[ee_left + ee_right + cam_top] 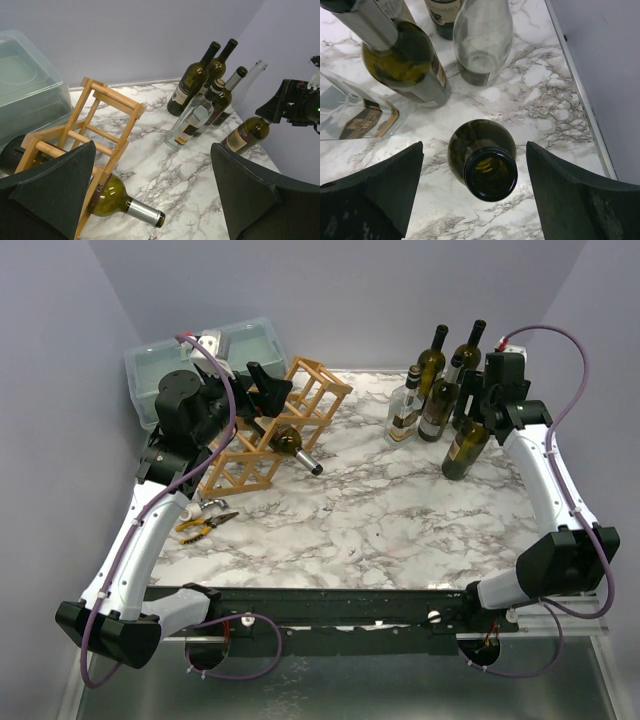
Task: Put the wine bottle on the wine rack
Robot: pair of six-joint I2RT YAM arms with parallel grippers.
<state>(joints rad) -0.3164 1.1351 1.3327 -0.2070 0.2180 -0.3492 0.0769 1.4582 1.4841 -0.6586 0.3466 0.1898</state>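
Straddling the open mouth of the wine bottle [482, 160], the right gripper [475, 150] is seen with its jaws spread wide and neither finger touching the glass; nothing is gripped. The bottle is found at the far right of the marble table [380, 510], well apart from the wine rack [290, 415]. Just behind it, a cluster of other bottles [435, 390] is gathered, among them a clear glass bottle [482, 40] and a flat square-sided bottle [355, 115]. The left gripper [152, 150] is likewise held open and empty above the rack, which is set at the far left beside a pale green toolbox [245, 340]. One green bottle [117, 200] is lodged in a lower cell, its foil-capped neck pointed out over the table. Yellow-handled pliers [205, 525] are laid near the table's left edge
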